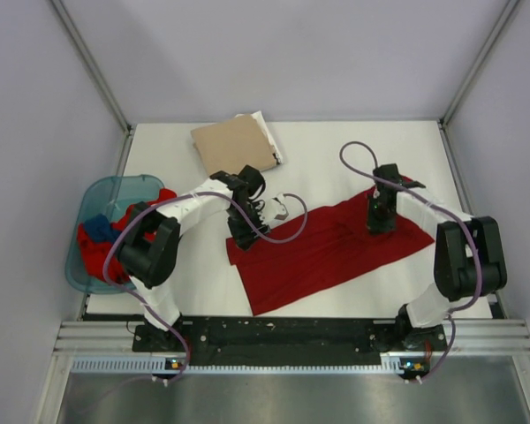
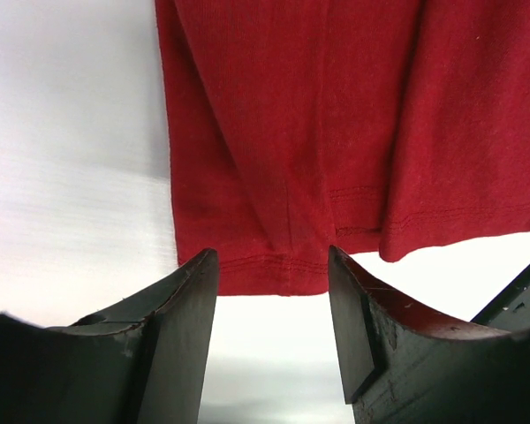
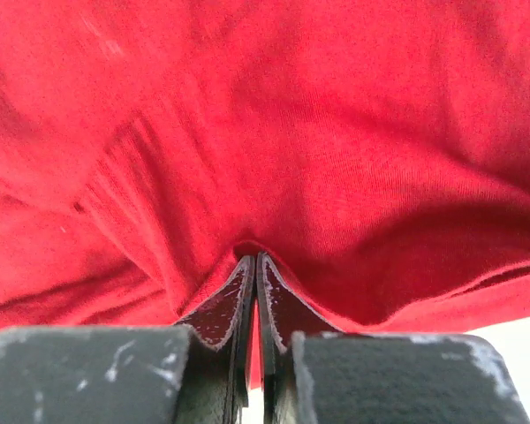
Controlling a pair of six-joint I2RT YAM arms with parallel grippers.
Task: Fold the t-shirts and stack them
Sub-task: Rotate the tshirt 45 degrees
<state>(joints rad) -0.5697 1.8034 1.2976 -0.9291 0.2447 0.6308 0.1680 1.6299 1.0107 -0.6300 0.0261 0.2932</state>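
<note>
The dark red t-shirt (image 1: 327,247) lies spread across the middle of the white table. My left gripper (image 1: 245,237) is open and empty at the shirt's left edge; in the left wrist view its jaws stand apart just short of the stitched hem (image 2: 274,265). My right gripper (image 1: 380,223) is shut on a pinch of the dark red t-shirt (image 3: 336,159) near its far right edge. A folded tan t-shirt (image 1: 234,143) lies on a white one (image 1: 269,132) at the back. Red and blue shirts (image 1: 102,234) are heaped in the tub.
A translucent teal plastic tub (image 1: 115,187) stands at the table's left edge. A small white plug or clip on the arm's cable sits near the left gripper. Purple cables loop over both arms. Frame posts rise at the table's back corners.
</note>
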